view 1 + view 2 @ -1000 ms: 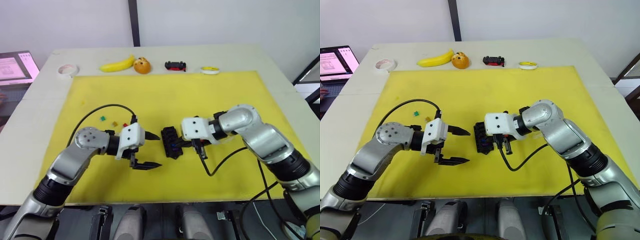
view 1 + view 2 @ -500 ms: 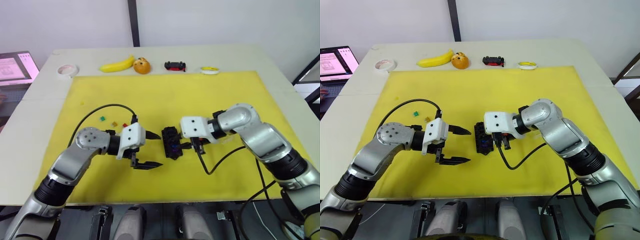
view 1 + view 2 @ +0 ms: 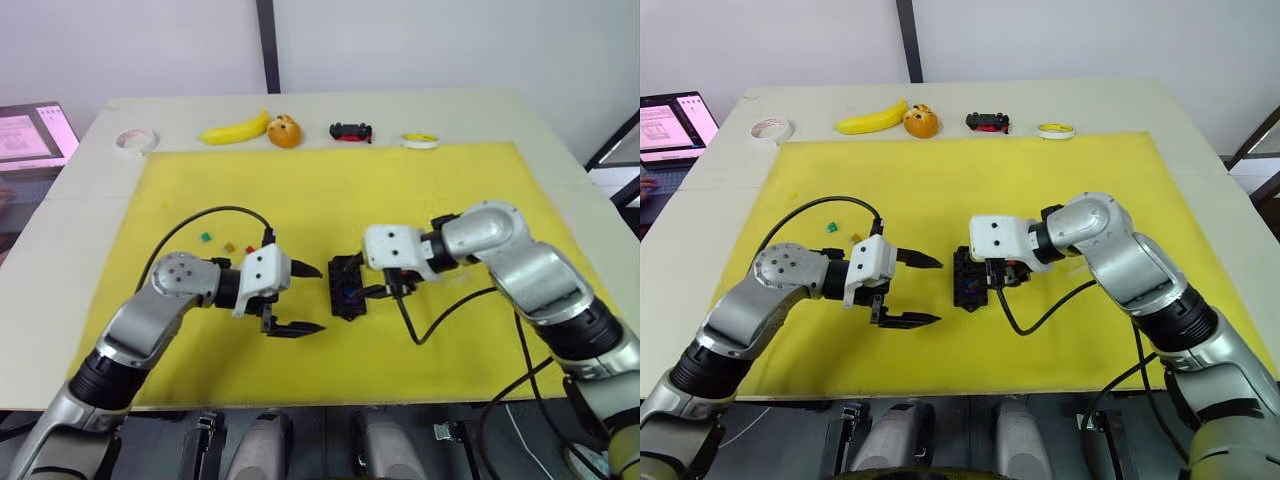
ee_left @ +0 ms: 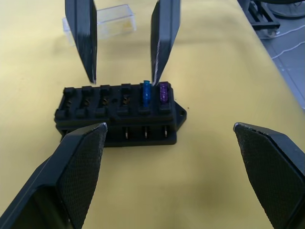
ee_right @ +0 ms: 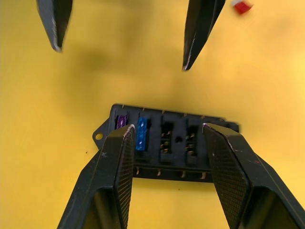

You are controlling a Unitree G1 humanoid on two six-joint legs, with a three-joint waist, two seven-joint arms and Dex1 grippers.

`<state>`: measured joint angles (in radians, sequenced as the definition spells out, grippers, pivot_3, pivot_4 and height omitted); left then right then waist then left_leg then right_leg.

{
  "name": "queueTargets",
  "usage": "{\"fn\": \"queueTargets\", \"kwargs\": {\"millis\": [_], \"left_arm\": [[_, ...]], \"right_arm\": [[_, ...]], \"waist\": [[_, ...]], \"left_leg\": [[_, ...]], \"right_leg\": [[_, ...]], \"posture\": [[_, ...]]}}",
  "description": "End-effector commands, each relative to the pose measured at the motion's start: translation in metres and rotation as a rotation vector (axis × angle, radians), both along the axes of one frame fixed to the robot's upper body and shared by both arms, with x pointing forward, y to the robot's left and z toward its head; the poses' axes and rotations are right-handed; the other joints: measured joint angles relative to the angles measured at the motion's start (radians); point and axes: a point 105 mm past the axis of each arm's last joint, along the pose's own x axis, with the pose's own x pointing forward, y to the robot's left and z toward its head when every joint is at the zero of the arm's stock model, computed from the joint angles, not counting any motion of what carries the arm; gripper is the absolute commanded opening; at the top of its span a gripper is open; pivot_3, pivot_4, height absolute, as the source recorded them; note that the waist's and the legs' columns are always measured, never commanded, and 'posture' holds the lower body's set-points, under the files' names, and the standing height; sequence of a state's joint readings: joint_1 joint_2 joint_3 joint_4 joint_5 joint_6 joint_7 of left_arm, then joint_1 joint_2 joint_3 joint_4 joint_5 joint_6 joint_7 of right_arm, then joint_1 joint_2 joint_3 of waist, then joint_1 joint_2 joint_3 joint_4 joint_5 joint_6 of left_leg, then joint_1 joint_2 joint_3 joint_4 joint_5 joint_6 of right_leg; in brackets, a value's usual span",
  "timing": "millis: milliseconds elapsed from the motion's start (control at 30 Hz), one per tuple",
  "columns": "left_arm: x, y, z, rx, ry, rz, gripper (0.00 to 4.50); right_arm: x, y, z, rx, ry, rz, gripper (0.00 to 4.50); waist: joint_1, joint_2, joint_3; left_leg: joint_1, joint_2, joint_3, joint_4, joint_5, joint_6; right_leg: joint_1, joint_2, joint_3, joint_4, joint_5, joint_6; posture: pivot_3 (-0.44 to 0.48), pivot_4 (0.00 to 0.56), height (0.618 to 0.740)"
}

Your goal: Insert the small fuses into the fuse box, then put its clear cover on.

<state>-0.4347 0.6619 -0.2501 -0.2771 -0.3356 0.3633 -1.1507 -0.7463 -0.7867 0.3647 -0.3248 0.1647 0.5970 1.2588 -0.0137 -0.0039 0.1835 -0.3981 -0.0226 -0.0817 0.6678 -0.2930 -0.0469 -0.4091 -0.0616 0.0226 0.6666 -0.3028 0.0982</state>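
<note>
The black fuse box [image 3: 348,285] lies mid-mat between my two grippers. A blue fuse [image 4: 147,93] and a purple fuse [image 4: 163,92] sit in its end slots; the other slots look empty. My right gripper [image 5: 167,129] hovers open just over the box, holding nothing. My left gripper [image 3: 305,298] is open wide, a short way to the box's left. Green [image 3: 205,237], olive [image 3: 229,247] and red [image 3: 250,249] fuses lie loose on the mat behind the left arm. The clear cover [image 4: 102,28] rests on the mat beyond the box, by the right arm.
Along the far table edge lie a white tape roll [image 3: 134,140], a banana [image 3: 235,128], an orange [image 3: 285,131], a toy car [image 3: 351,131] and a yellow roll [image 3: 420,140]. A laptop [image 3: 30,135] stands at the far left. Black cables loop from both wrists.
My right gripper has shifted slightly to the right above the fuse box, which has moved a little the same way. The left arm has stayed put.
</note>
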Motion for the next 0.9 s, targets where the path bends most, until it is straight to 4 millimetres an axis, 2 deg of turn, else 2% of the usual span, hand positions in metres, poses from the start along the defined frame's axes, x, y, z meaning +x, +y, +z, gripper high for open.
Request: {"fn": "queueTargets", "kwargs": {"millis": [33, 167, 200, 233, 333, 367, 533, 900], "left_arm": [[-0.001, -0.003, 0.009, -0.020, -0.041, -0.028, 4.50], [-0.004, -0.006, 0.012, -0.043, -0.037, -0.050, 4.50], [-0.004, -0.006, 0.013, -0.046, -0.036, -0.054, 4.50], [-0.004, -0.007, 0.013, -0.047, -0.035, -0.058, 4.50], [-0.006, -0.008, 0.013, -0.049, -0.031, -0.071, 4.50], [-0.006, -0.008, 0.013, -0.048, -0.032, -0.075, 4.50], [-0.004, -0.009, 0.012, -0.045, -0.034, -0.086, 4.50], [-0.001, -0.008, 0.009, -0.030, -0.044, -0.086, 4.50]], "right_arm": [[-0.010, -0.001, 0.020, 0.104, 0.006, 0.025, 2.44], [-0.008, -0.007, 0.015, 0.271, 0.052, -0.021, 2.44], [-0.008, -0.009, 0.012, 0.314, 0.071, -0.037, 1.86], [-0.009, -0.009, 0.010, 0.353, 0.089, -0.038, 1.57], [-0.013, -0.010, -0.004, 0.434, 0.126, -0.052, 0.18], [-0.013, -0.009, -0.008, 0.448, 0.131, -0.061, 0.08], [-0.014, -0.007, -0.023, 0.469, 0.158, -0.090, 0.08], [-0.006, -0.016, -0.051, 0.340, 0.154, -0.174, 0.08]], "waist": [[0.000, 0.000, 0.000], [0.001, -0.001, 0.000], [0.001, -0.001, -0.001], [0.000, -0.001, -0.001], [0.000, -0.001, -0.001], [0.000, -0.001, -0.001], [-0.001, -0.001, -0.001], [-0.001, -0.001, -0.001]], "left_leg": [[0.000, 0.000, 0.000, 0.000, 0.000, 0.000], [0.000, 0.000, 0.000, 0.000, 0.000, 0.000], [0.000, 0.000, 0.000, 0.000, 0.000, 0.001], [0.001, 0.000, 0.000, 0.000, -0.001, 0.001], [0.001, 0.000, 0.000, 0.000, -0.001, 0.001], [0.002, 0.000, 0.000, 0.000, -0.001, 0.001], [0.002, 0.000, 0.001, 0.000, -0.001, 0.001], [0.005, 0.000, 0.000, 0.000, -0.001, 0.001]], "right_leg": [[0.000, 0.000, 0.000, 0.000, 0.000, 0.000], [0.001, 0.000, 0.000, 0.000, 0.000, 0.000], [0.001, 0.000, 0.000, 0.000, 0.000, 0.000], [0.001, 0.000, 0.000, 0.000, 0.000, 0.000], [0.001, 0.000, 0.000, 0.001, 0.000, 0.000], [0.001, 0.000, 0.000, 0.001, 0.000, 0.000], [0.002, 0.001, 0.001, 0.002, 0.000, 0.000], [0.004, 0.001, 0.001, 0.002, 0.000, 0.000]], "posture": [[0.000, 0.150, 0.740], [0.000, 0.150, 0.740], [0.000, 0.150, 0.740], [0.000, 0.150, 0.740], [0.000, 0.150, 0.740], [0.000, 0.150, 0.740], [0.000, 0.150, 0.740], [0.000, 0.150, 0.740]]}}
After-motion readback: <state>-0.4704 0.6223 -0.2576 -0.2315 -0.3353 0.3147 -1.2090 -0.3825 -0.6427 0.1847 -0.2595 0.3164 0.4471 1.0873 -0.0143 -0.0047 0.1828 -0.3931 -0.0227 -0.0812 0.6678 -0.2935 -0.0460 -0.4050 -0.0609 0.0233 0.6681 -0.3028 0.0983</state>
